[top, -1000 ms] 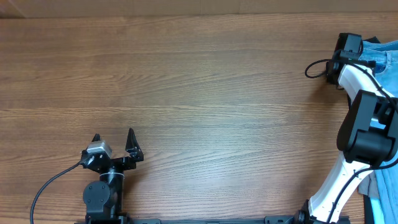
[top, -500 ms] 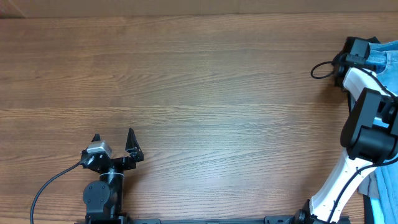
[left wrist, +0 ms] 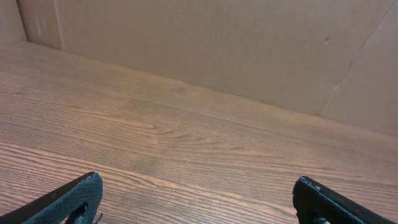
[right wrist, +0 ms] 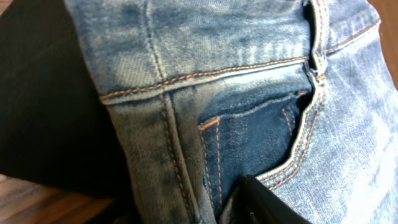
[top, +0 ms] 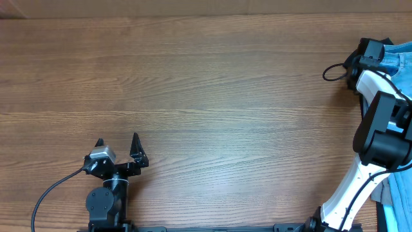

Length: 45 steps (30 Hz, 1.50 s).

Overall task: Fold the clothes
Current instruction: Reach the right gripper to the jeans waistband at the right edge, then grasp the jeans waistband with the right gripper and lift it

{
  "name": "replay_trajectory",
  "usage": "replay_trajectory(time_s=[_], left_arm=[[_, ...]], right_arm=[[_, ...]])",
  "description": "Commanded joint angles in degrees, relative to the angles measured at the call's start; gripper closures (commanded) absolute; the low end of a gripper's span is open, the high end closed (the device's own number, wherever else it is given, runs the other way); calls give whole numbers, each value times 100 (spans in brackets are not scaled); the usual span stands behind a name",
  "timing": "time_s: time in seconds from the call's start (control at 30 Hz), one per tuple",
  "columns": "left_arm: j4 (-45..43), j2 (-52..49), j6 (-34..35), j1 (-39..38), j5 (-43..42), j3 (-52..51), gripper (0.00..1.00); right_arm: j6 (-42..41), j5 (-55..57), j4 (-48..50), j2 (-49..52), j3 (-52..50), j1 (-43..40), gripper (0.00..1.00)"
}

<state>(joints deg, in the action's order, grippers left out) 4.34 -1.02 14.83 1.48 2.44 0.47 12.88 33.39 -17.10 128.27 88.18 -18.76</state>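
Tabletop of wood grain (top: 193, 84) fills nearly the whole overhead view, and no garment lies on its broad middle, where a fold would have to be laid out. At the far right edge sit the light blue jeans (top: 403, 64), crumpled, with only a strip of them inside that view. The right arm (top: 380, 129) reaches out to them, its right gripper (top: 375, 53) over the near edge of the denim. From the right wrist the cloth fills the view at close range, lying over a black garment (right wrist: 43, 99) on the left. One dark finger (right wrist: 261, 202) shows at the bottom, against the denim just below a front pocket (right wrist: 261, 130) edged with orange stitching (right wrist: 205, 73). The other finger is a dark blur at the bottom left, so I cannot tell whether the jaws are clamped on the cloth or merely set against it. The left gripper (top: 118, 143) sits near the front left of the table, well apart from the jeans, its fingers spread wide and holding nothing; its wrist view shows only bare wood and a cardboard wall (left wrist: 217, 50). By my reading the task has barely begun. The jeans have not been pulled onto the open table, spread flat or creased, so the fetching, the smoothing and every fold are yet to be done.
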Motion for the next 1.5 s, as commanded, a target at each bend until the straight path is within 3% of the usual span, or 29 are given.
replay_trajectory(time_s=[0.0, 0.17, 0.23, 0.43, 0.53, 0.67, 0.87, 1.13, 1.47], left_arm=[[-24, 39, -90, 4, 94, -17, 0], [-24, 39, -90, 4, 92, -17, 0], [-24, 37, -90, 4, 90, -17, 0], [-24, 39, -90, 4, 92, -17, 0], [-24, 39, -90, 4, 92, -17, 0], [-24, 39, -90, 4, 92, -17, 0], [-24, 39, -90, 4, 92, -17, 0], [-24, 39, -90, 4, 92, -17, 0], [-24, 39, -90, 4, 92, -17, 0]], right_arm=[[-264, -116, 33, 35, 157, -39, 65], [-262, -111, 33, 33, 160, -39, 66], [-264, -111, 33, 33, 162, -39, 47], [-267, -116, -192, 33, 374, -39, 48], [-264, -116, -319, 33, 511, -39, 55], [-269, -227, -474, 33, 531, -39, 73], [-673, -522, -669, 35, 531, -140, 88], [-717, -560, -750, 35, 527, -221, 96], [-1054, -564, -719, -321, 533, -221, 96]])
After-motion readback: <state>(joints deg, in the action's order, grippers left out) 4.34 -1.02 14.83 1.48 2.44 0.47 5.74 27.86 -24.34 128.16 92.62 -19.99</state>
